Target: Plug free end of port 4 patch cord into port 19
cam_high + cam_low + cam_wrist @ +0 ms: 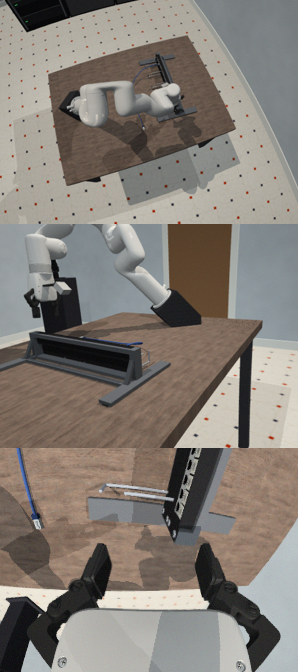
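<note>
The patch cord (141, 121) (105, 340) (26, 483) is blue; one end meets the rack's far part in the top view. Its free end, a clear plug (143, 128) (37, 523), lies on the table, left of the gripper in the wrist view. The rack (165, 68) (85, 343) stands upright on two flat feet. A row of ports (188, 483) shows in the wrist view; their numbers are not readable. My gripper (46, 310) (153, 554) is open and empty, high above the table near the rack's near end. The arm hides part of cord and rack.
The wooden table (114, 62) (199, 352) has its front edge across the finger bases in the wrist view. Thin wire guides (154, 75) (137, 488) stick out from the rack's port side, toward the cord. The rack's foot (187, 111) (120, 510) lies near the gripper.
</note>
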`<state>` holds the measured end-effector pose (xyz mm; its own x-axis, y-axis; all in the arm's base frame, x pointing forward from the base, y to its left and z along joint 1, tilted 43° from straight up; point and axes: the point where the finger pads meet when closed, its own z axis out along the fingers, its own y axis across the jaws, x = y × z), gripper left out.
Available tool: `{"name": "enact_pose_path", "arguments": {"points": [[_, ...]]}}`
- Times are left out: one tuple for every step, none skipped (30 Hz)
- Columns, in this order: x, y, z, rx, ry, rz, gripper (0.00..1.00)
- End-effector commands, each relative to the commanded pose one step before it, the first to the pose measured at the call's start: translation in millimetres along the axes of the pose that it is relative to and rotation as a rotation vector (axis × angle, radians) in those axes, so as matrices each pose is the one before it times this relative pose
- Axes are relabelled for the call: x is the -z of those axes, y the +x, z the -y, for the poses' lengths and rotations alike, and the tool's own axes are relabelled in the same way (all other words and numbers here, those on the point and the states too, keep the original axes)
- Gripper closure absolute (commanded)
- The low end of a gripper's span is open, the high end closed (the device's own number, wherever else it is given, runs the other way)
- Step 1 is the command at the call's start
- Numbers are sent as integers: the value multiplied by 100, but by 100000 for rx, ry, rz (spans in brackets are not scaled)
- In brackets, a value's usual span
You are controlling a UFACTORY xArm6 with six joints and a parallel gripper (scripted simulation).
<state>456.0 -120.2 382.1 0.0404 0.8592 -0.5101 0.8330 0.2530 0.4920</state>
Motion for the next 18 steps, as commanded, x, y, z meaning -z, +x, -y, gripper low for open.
{"name": "enact_pose_path", "arguments": {"points": [[-177,-830,4097,-2536,1545,1557,0],[-75,-59,485,-312,335,185,0],[-90,-65,571,-368,394,217,0],[-109,-69,667,-432,460,252,0],[-118,-64,695,-453,480,261,0],[-120,-56,685,-448,472,256,0],[-122,-47,669,-441,462,250,0],[-125,-40,663,-439,457,246,0],[-129,-33,662,-441,457,245,0],[-134,-27,664,-445,458,245,0],[-138,-20,665,-448,459,244,0],[-143,-14,663,-450,459,243,0],[-147,-7,663,-453,459,242,0],[-151,-1,661,-455,458,241,0],[0,0,0,0,0,0,0],[0,0,0,0,0,0,0],[-376,28,1576,-1097,1094,571,0],[-238,32,933,-658,650,337,0]]}}
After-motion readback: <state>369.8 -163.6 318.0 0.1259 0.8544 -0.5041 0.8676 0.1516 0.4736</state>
